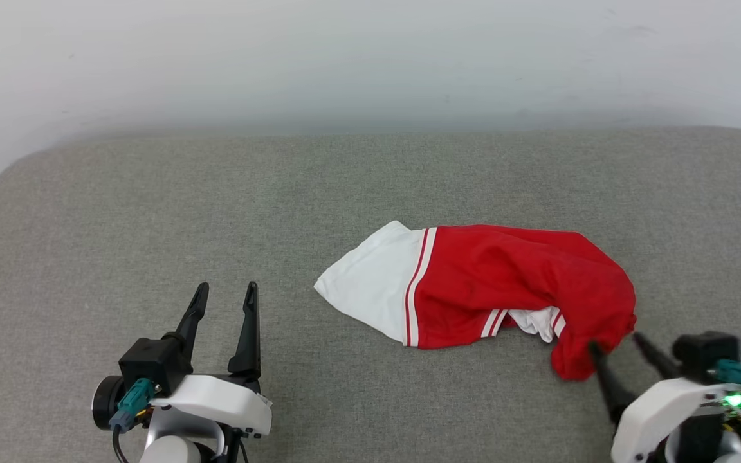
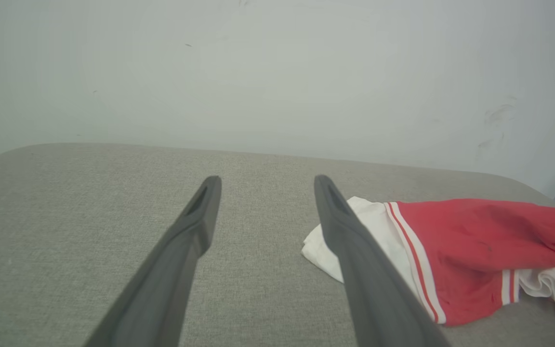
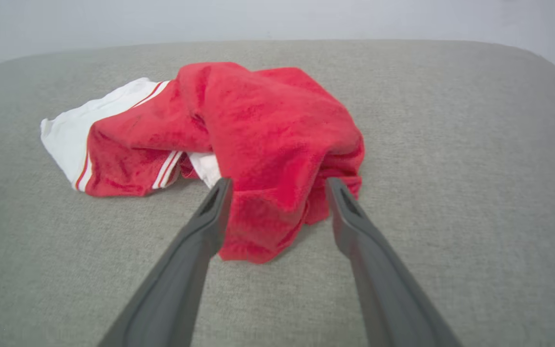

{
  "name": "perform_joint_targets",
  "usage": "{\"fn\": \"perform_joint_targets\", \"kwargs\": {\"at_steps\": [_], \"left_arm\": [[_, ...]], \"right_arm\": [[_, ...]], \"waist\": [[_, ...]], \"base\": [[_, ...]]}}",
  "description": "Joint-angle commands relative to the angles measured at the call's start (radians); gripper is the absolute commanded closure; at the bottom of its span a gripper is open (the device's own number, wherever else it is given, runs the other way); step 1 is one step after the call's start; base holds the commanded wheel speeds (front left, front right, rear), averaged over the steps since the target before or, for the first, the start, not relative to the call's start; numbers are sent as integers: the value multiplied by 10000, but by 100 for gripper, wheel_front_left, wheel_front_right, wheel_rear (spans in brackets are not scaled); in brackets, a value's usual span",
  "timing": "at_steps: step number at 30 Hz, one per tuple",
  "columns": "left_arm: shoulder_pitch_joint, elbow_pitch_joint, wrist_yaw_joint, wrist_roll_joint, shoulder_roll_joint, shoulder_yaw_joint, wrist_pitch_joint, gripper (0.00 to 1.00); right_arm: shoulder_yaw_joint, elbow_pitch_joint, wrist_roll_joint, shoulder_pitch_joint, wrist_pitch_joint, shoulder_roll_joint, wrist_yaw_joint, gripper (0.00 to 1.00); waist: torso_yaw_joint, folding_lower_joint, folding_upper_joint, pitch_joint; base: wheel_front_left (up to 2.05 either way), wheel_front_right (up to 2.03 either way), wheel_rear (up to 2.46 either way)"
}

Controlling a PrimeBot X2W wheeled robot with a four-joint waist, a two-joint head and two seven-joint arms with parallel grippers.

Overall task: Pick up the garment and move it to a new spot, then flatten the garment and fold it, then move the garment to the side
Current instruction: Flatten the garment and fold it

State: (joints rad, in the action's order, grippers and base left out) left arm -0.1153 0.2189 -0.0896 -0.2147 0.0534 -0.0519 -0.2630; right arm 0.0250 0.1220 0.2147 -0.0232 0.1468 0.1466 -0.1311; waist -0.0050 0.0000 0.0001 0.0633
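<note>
Garment (image 1: 505,283) is found bunched on grey surface (image 1: 152,225). Right end effector (image 1: 615,341) is released, straddling its near edge; left end effector (image 1: 227,286) is released, well apart. Flattening, folding and the side move are judged outstanding.

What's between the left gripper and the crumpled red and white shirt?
Just bare grey fabric surface, in the head view, between left gripper and red and white shirt.
</note>
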Motion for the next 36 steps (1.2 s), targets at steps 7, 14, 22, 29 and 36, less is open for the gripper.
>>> {"fn": "perform_joint_targets", "kwargs": {"at_steps": [7,14,22,29,36], "left_arm": [[-55,6,-42,4,-2,-17,-26,0],[-297,-75,-55,-61,-9,-87,-26,0],[-554,-52,-65,-152,-24,-164,-26,0],[-668,5,-32,-168,-31,-147,-26,0],[-513,57,0,-99,-31,-63,-26,0]], "right_arm": [[-1543,-1236,422,264,3240,905,7,0],[-2319,-1158,419,-689,4405,1661,7,0],[-2910,485,596,-1682,4596,1984,7,0],[-3510,1964,1250,-1730,4963,1902,4,100],[-3935,1497,1489,-2245,4379,1916,4,100]], "waist": [[55,0,-1,112],[338,0,-1,569],[654,0,-1,1108],[746,0,-1,1237],[460,0,-1,1027]], "base": [[0,0,0],[0,0,0],[0,0,0],[0,0,0],[0,0,0]]}}
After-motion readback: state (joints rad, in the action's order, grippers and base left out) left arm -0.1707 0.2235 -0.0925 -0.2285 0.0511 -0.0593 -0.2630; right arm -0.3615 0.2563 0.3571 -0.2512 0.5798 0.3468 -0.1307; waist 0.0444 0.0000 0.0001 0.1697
